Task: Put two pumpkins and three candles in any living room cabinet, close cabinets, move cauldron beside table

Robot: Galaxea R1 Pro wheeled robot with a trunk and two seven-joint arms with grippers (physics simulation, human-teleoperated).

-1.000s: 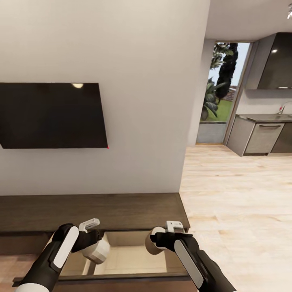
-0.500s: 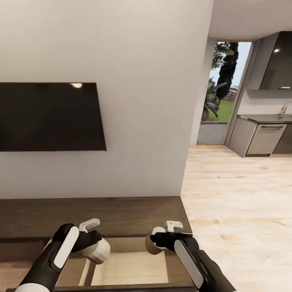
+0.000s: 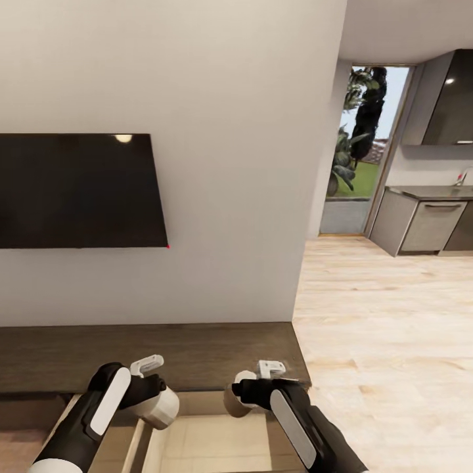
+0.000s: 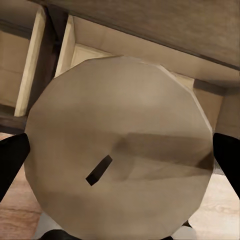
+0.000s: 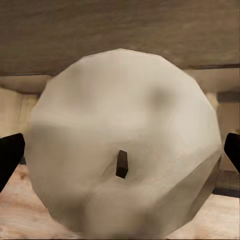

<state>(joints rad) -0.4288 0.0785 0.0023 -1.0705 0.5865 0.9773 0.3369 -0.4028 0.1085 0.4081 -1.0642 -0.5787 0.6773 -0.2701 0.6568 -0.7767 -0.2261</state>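
Each gripper held one candle, and both were over the open drawer of the cabinet (image 3: 197, 348), at the near right end of this long low unit under the wall television (image 3: 79, 190). The left gripper (image 3: 150, 368) was clamped on the left candle (image 3: 157, 407), and the right gripper (image 3: 269, 371) was clamped on the right candle (image 3: 235, 399). In the left wrist view the left candle (image 4: 117, 150) showed its round flat end with a short dark wick, the dark fingers (image 4: 11, 162) pressing on its two sides; the right wrist view showed the same for the right candle (image 5: 122, 145). I judged the candles to be light, stiff and rather smooth, so a grip across the round side, near the middle, seemed the safe place, and they could roll if they were dropped on the side. Both forearms reached forward and a little inward from the near edge, the wrists bent down, so the candles hung above the pale drawer inside (image 3: 210, 447).
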